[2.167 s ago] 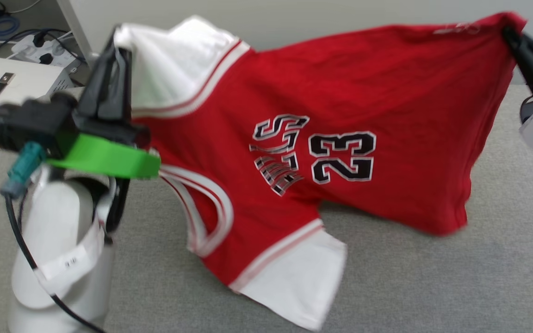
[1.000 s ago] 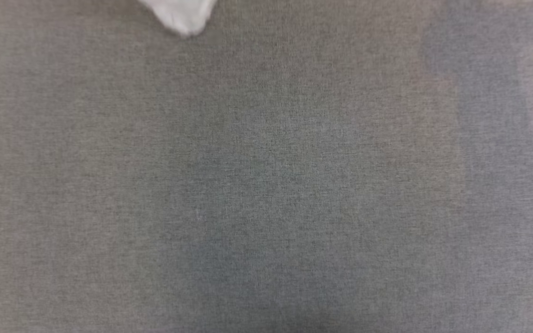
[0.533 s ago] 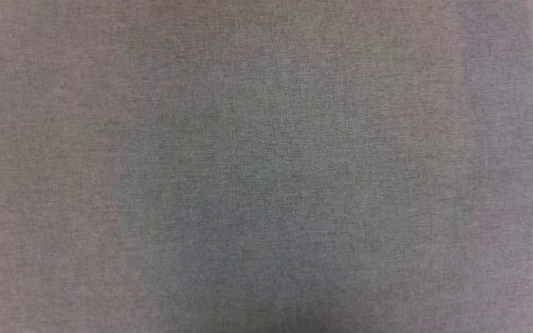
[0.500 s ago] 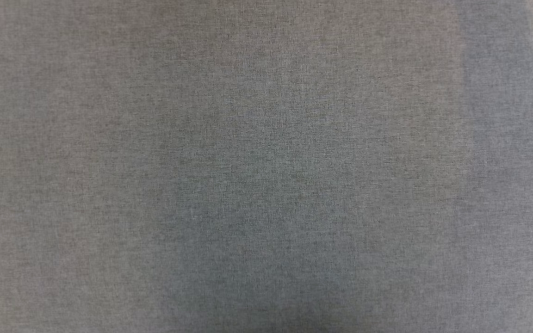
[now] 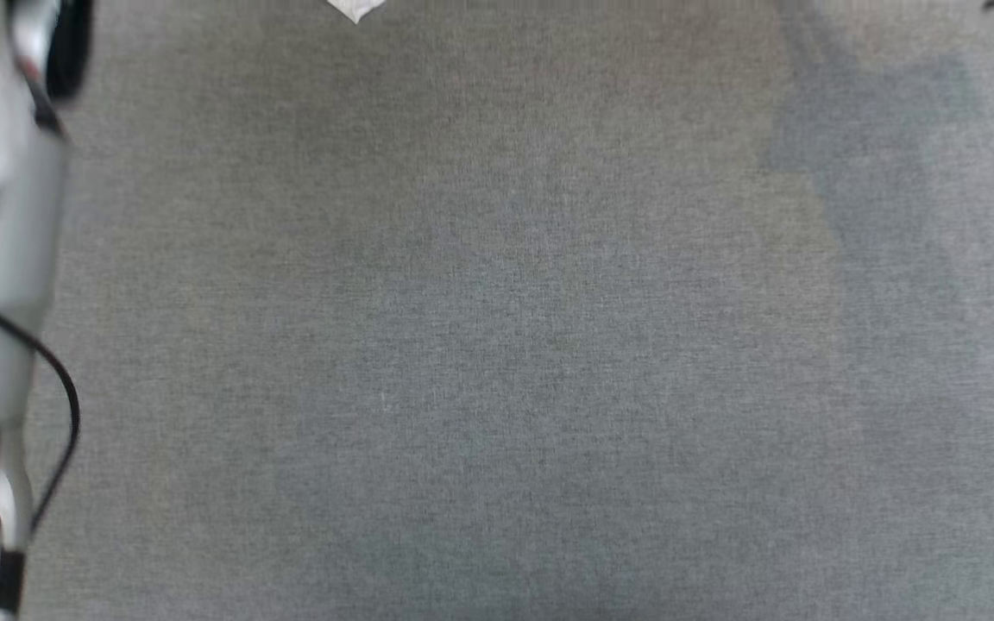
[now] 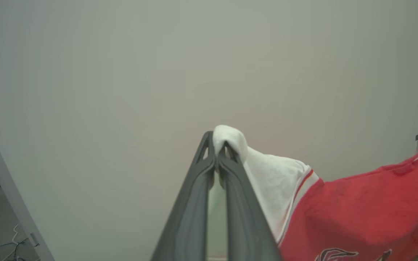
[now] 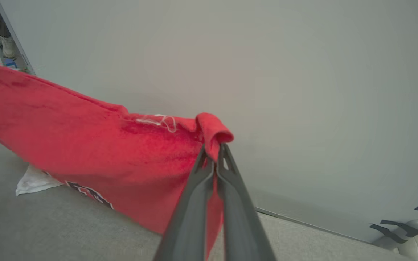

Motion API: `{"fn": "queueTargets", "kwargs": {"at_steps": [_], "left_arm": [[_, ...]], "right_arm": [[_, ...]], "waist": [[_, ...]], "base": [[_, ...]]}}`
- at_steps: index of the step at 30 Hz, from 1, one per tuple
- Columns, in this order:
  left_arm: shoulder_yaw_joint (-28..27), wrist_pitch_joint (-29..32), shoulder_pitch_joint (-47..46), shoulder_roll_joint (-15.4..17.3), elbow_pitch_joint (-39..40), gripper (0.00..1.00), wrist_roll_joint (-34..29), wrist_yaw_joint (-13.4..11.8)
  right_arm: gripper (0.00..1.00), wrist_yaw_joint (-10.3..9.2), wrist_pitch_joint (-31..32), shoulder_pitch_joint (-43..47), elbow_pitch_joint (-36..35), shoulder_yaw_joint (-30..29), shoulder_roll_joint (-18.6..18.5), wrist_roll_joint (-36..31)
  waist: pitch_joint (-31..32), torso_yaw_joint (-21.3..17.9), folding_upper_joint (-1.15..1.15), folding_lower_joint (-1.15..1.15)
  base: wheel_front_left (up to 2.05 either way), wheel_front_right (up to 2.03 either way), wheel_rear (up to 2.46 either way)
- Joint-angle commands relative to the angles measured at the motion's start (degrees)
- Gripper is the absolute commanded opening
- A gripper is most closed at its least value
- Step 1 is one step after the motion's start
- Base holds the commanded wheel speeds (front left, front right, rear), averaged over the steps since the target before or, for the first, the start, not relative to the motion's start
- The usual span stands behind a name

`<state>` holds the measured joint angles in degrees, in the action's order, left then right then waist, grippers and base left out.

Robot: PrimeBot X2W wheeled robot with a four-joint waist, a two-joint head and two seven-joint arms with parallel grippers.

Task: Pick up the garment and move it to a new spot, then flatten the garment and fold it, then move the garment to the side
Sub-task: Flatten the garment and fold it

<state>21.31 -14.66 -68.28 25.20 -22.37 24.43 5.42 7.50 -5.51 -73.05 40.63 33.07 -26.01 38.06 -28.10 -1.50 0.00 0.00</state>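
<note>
1. We are clamping the left pincer (image 6: 214,145) on the garment's (image 6: 357,210) white sleeve, and the right pincer (image 7: 214,150) on its red corner.
2. We are holding it stretched left-to-right above the counter (image 5: 497,345).

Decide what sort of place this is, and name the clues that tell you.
Probably an indoor robot lab or test room: a grey fabric-covered worktop, a plain pale wall behind it, loose cables at the side, and dark tape strips by a person's shoe.
</note>
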Motion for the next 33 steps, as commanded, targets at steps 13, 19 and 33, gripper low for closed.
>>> {"fn": "queueTargets", "kwargs": {"at_steps": [13, 19, 33], "left_arm": [[-2.0, -0.3, 40.6, -0.4, 11.3, 0.00, 2.6, -4.8], [-1.6, -0.3, 55.9, -0.2, 14.0, 0.00, 3.7, -7.0], [1.3, 3.2, 77.1, -1.4, 15.5, 0.00, 9.8, -8.6]], "right_arm": [[0.00, -0.01, -0.8, 26.1, -8.1, 10.0, -6.3, 9.5], [0.00, -0.01, -0.2, 36.2, -10.0, 11.9, -8.7, 11.7], [0.00, -0.01, 1.3, 56.1, -14.4, 11.5, -13.2, 14.4]], "waist": [[16.2, 0.9, 0.00, 0.00], [21.0, 0.9, 0.00, 0.00], [28.7, 1.9, 0.00, 0.00]], "base": [[0.00, 0.00, 0.00], [0.00, 0.00, 0.00], [0.00, 0.00, 0.00]]}}
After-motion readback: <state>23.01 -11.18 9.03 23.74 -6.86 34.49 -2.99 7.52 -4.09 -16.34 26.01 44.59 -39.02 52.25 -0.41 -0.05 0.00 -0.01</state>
